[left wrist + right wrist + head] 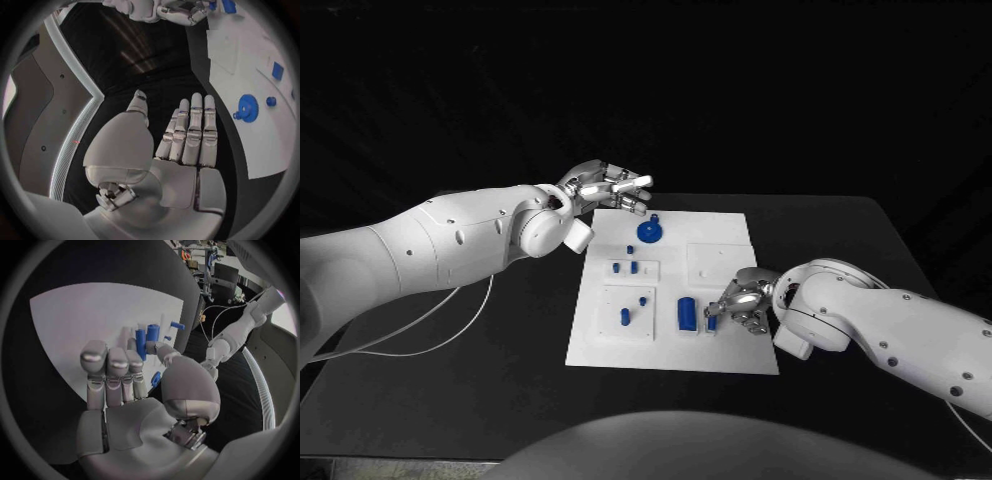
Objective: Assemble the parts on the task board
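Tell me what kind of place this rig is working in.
Probably a robotics lab test bench: a bare black table, a white task board with small blue parts, and equipment on stands behind in the right wrist view.

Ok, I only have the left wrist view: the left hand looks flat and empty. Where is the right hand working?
Observer: The right hand is over the near right part of the white task board, beside a tall blue cylinder.
Operator: Holding a part?
Observer: Cannot tell; the right wrist view shows its fingers curled, a small blue piece close by its thumb.
Operator: And where's the left one?
Observer: The left hand is at the board's far left corner, beyond the blue gear.
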### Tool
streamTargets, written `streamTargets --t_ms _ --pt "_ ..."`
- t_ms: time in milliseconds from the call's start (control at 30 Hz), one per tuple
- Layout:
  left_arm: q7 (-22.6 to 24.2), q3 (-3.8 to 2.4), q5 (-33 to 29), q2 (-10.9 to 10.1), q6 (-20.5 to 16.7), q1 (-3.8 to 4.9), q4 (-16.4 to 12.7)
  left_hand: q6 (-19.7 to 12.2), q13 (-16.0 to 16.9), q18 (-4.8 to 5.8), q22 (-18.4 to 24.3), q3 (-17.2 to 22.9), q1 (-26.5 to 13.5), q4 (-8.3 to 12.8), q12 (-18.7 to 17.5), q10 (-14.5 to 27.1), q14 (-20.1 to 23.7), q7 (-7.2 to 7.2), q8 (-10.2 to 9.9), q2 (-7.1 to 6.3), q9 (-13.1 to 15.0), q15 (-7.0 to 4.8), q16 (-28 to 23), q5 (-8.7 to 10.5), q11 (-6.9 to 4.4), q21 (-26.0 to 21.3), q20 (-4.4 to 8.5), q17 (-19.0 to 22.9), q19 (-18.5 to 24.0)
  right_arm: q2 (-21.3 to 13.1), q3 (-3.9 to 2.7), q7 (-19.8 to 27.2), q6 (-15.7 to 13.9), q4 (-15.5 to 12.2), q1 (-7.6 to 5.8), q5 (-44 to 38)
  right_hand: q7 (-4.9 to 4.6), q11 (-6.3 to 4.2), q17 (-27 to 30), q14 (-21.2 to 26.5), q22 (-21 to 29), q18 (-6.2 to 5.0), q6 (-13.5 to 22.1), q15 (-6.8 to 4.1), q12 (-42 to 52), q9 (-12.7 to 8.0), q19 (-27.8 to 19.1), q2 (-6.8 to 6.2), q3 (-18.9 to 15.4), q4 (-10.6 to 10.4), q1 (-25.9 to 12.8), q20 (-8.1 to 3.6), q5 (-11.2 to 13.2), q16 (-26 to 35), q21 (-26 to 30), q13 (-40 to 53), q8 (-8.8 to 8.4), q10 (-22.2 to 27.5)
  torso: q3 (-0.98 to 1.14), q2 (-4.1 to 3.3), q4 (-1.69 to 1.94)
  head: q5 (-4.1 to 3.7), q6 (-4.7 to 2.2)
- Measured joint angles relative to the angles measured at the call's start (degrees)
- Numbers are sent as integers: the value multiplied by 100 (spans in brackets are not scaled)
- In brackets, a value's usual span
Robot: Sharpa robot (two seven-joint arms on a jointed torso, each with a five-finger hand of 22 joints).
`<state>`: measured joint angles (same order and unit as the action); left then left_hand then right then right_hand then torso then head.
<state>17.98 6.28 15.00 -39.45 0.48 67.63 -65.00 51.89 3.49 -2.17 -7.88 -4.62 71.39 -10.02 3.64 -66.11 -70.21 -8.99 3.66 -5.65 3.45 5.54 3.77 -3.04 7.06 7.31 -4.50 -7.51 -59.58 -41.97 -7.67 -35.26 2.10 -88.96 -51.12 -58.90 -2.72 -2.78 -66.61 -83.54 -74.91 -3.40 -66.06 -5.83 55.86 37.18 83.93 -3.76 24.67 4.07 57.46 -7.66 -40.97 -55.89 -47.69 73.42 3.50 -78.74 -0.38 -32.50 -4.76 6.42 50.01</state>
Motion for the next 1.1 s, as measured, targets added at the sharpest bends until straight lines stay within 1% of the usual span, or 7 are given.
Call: streamTargets --t_ms 200,300,500,667,933,1033,1100 --pt "-9 0 0 -1 9 0 0 0 0 0 0 0 0 0 0 0 0 0 0 0 0 0 0 0 0 0 0 0 0 12 11 -9 35 5 -5 6 8 0 -6 -1 0 0 -8 1 0 23 0 2 -70 72 1 0 131 0 23 -5 48 -1 1 1 -1 1 0" --pt "-12 0 1 -1 13 0 0 0 0 0 0 0 0 0 0 0 0 0 0 0 0 0 0 0 0 0 0 0 0 15 15 -13 41 5 -5 1 24 -9 -8 -29 0 1 -30 -9 0 51 0 31 -153 156 31 0 317 0 23 -5 48 -11 1 1 -1 1 0" --pt "-23 0 0 -3 22 0 0 0 0 0 1 0 0 0 0 0 0 0 0 0 0 0 0 0 0 0 0 0 0 25 20 -26 42 5 -3 -16 48 -12 -8 -30 0 2 -44 -9 0 185 0 216 -413 419 215 0 1122 0 50 -19 48 -15 1 1 -1 6 0" --pt "-35 0 -12 -7 34 0 0 0 0 0 1 0 0 0 0 0 0 0 0 0 0 0 0 0 0 0 0 1 0 40 23 -40 48 17 -2 -27 95 -17 -7 -30 0 3 -31 -8 0 237 0 288 -530 541 286 0 1623 0 50 -19 61 -21 1 1 1 10 0" --pt "-51 0 -19 -16 43 0 0 0 0 0 6 16 0 -16 0 0 0 0 0 0 0 0 0 0 0 0 0 1 0 40 26 -59 64 52 -8 -81 113 -10 -2 -39 0 5 -51 1 0 234 0 326 -569 582 324 0 1925 0 49 -26 40 -32 -1 -1 2 18 0" --pt "-55 0 -20 -17 46 0 -2 0 0 -1 5 16 0 -16 0 0 0 0 0 0 0 0 0 0 0 0 0 1 0 34 40 -83 64 79 -4 -126 131 -10 0 -39 0 9 -68 1 0 126 0 371 -576 590 369 0 2019 27 49 -26 -30 -32 -1 -1 2 19 0" --pt "-58 0 -21 -18 48 0 -2 0 0 0 5 16 0 -16 0 0 0 0 0 0 0 0 0 0 0 -1 0 1 0 41 47 -94 61 80 8 -158 141 -10 4 -39 0 9 -58 1 0 184 0 371 -583 597 369 0 2097 27 70 -26 10 -32 0 -1 2 19 0"
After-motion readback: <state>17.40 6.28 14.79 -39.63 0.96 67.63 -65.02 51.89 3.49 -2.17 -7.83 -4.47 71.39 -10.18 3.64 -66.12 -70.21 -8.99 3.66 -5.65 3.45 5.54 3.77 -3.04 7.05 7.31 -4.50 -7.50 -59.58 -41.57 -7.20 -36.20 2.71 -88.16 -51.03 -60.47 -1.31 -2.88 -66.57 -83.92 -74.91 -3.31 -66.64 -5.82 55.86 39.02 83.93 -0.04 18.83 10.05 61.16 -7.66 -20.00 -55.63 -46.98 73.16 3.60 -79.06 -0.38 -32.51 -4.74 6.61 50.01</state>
